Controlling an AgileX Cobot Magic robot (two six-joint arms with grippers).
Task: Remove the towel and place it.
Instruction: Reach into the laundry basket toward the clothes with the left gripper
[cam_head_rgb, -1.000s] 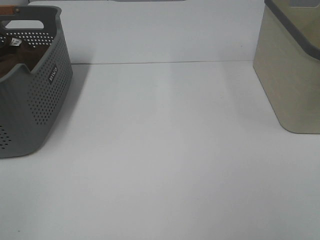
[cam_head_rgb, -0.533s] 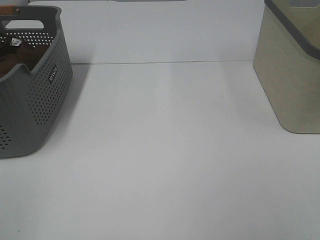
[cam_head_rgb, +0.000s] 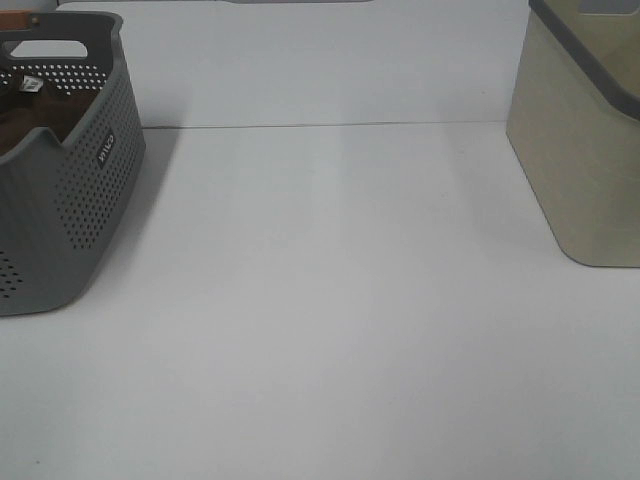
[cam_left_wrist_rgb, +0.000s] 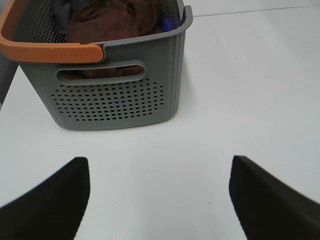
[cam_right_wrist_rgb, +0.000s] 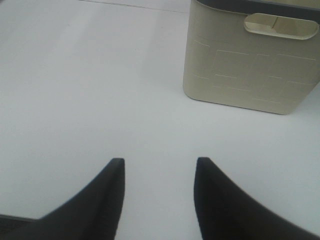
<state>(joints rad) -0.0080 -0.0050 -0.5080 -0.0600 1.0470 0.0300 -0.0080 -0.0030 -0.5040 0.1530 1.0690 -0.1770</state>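
Towel (cam_left_wrist_rgb: 112, 22) lies bunched in the grey basket (cam_left_wrist_rgb: 115, 102) at far left; your left gripper (cam_left_wrist_rgb: 159, 172), jaws wide and empty, faces it, so clear the rim and pinch a high fold. Your right gripper (cam_right_wrist_rgb: 159, 162) hangs part-open, empty, near the beige bin (cam_right_wrist_rgb: 250, 70).

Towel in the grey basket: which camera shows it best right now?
The left wrist view: the towel lies bunched inside the grey basket, seen over its rim. The exterior high view catches only a brown sliver past the basket wall. The right wrist view shows none of it.
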